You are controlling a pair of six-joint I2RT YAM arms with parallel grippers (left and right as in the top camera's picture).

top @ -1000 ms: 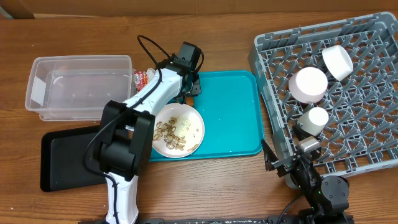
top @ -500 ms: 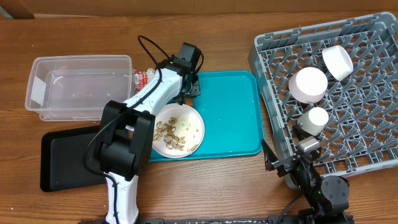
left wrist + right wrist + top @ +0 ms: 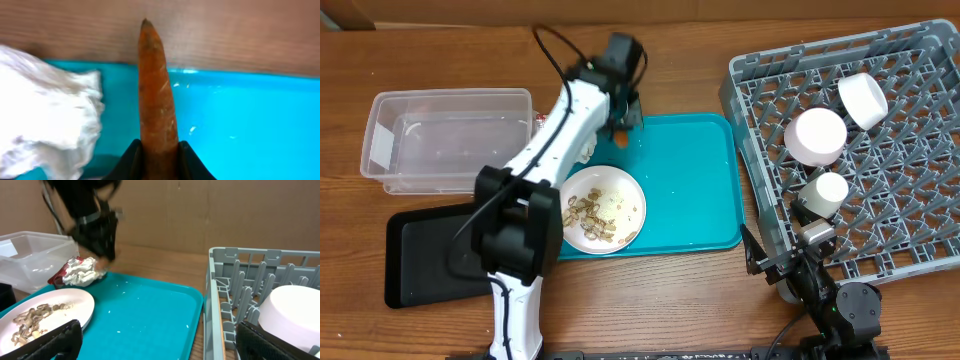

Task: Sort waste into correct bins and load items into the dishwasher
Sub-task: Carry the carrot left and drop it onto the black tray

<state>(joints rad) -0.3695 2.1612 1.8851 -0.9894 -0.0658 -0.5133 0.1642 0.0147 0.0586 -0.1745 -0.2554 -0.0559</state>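
Observation:
My left gripper is shut on the thin orange carrot stick and holds it over the far left corner of the teal tray. The stick's tip points past the tray edge, and a bit of it shows in the overhead view. The crumpled white tissue lies just left of it, on a red-and-white wrapper. A white plate holds beige shell scraps. My right gripper is open and empty near the front left corner of the grey dish rack. The chopsticks are out of view.
The clear tub stands at the left, with the flat black tray in front of it. Two white bowls and a small white cup sit in the rack. A cardboard wall runs along the table's far side.
My left gripper has risen and moved toward the table's far edge with the carrot stick in it. The right arm has not moved.

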